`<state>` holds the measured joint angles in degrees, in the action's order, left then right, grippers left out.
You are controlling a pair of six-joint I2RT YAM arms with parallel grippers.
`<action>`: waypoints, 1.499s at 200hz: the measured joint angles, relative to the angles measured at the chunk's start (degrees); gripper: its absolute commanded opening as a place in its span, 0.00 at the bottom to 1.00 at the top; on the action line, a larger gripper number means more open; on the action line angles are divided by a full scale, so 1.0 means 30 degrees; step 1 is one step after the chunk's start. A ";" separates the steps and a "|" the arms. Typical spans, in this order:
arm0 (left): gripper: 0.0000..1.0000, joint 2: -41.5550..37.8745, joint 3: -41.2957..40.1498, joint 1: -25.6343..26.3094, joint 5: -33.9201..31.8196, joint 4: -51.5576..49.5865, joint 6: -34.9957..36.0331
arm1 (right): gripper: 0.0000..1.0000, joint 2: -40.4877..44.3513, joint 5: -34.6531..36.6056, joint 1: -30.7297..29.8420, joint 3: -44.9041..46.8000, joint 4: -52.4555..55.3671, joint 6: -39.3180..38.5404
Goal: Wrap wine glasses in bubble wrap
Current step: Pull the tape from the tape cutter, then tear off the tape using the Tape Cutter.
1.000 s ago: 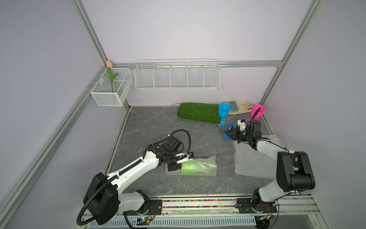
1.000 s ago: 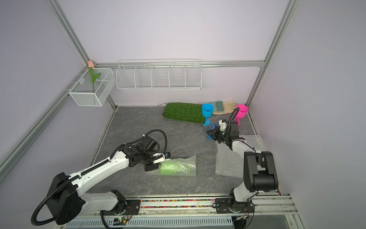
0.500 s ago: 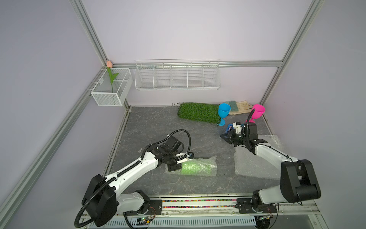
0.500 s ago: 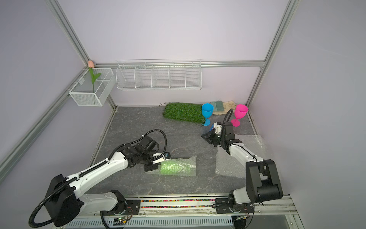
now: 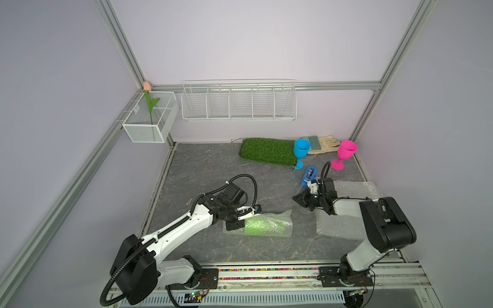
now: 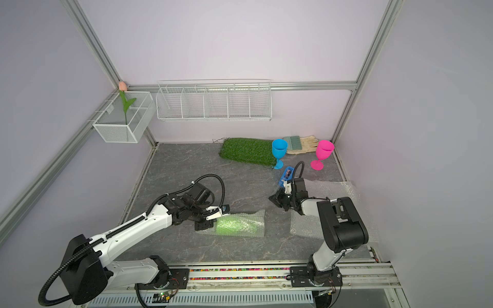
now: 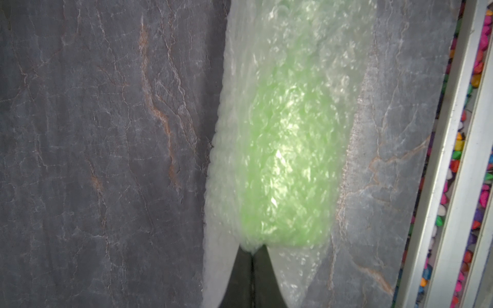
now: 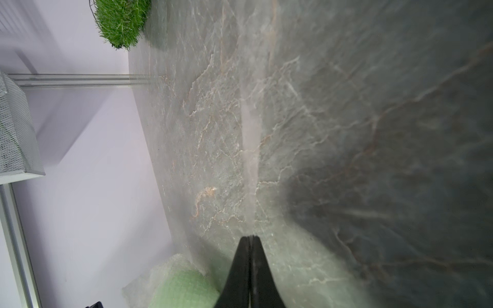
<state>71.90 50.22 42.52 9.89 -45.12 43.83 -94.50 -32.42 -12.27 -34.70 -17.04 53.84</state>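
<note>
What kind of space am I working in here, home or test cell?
Most likely a lab test cell: an aluminium frame holds plain lilac walls, a mounting rail runs along the front edge, and the grass mat and wire rack look like staged props.

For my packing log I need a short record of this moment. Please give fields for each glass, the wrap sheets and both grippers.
green glass: lying on its side, rolled inside bubble wrap, near the table's front
blue glass: upright, unwrapped, at the grass mat's edge
pink glass: upright, unwrapped, near the far corner
spare sheet: flat, under the right arm
left gripper: shut, tips at the roll's end
right gripper: shut, over bare table, between roll and tape dispenser
</note>
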 measured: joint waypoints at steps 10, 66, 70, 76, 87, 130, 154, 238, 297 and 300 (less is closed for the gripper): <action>0.00 0.0000 0.0000 0.0000 0.0000 0.0000 0.0000 | 0.18 -0.0007 -0.0058 -0.0313 0.0262 -0.0146 0.0109; 0.00 0.0000 0.0000 0.0000 -0.0007 -0.0007 0.0000 | 0.48 0.2922 0.0080 -0.1953 0.1151 0.1843 0.0678; 0.00 0.0000 0.0000 0.0000 0.0000 -0.0007 0.0000 | 0.50 0.3293 0.0015 -0.1967 0.1144 0.1996 0.0634; 0.00 0.0000 0.0000 0.0000 -0.0007 -0.0007 0.0000 | 0.51 0.3993 0.0044 -0.1967 0.1064 0.2448 0.0576; 0.00 0.0000 0.0000 0.0000 -0.0007 -0.0007 0.0000 | 0.52 0.5027 0.0219 -0.1916 0.0597 0.3606 0.0379; 0.00 0.0000 0.0000 0.0000 -0.0007 -0.0007 0.0000 | 0.53 0.5967 0.0379 -0.0022 -0.2368 0.6564 -0.1508; 0.00 0.0000 -0.0007 0.0000 -0.0007 0.0000 0.0007 | 0.54 0.5122 0.0364 0.2419 -0.2747 0.6652 -0.2514; 0.00 0.0000 -0.0007 0.0000 -0.0007 0.0000 0.0015 | 0.62 -0.1515 -0.0780 0.4167 -0.2754 0.0153 -0.2098; 0.00 0.0000 -0.0087 0.0000 -0.0007 0.0000 0.0015 | 0.38 -0.3541 -0.1377 0.4014 -0.2761 -0.2958 -0.0750; 0.00 0.0000 -0.0109 0.0000 -0.0007 0.0000 0.0015 | 0.36 -0.3570 -0.1413 0.4014 -0.2761 -0.3016 -0.0714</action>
<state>71.90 49.89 42.52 9.87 -45.12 43.88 -105.21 -36.67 -0.23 -42.98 -26.09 51.70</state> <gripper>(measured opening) 0.047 0.418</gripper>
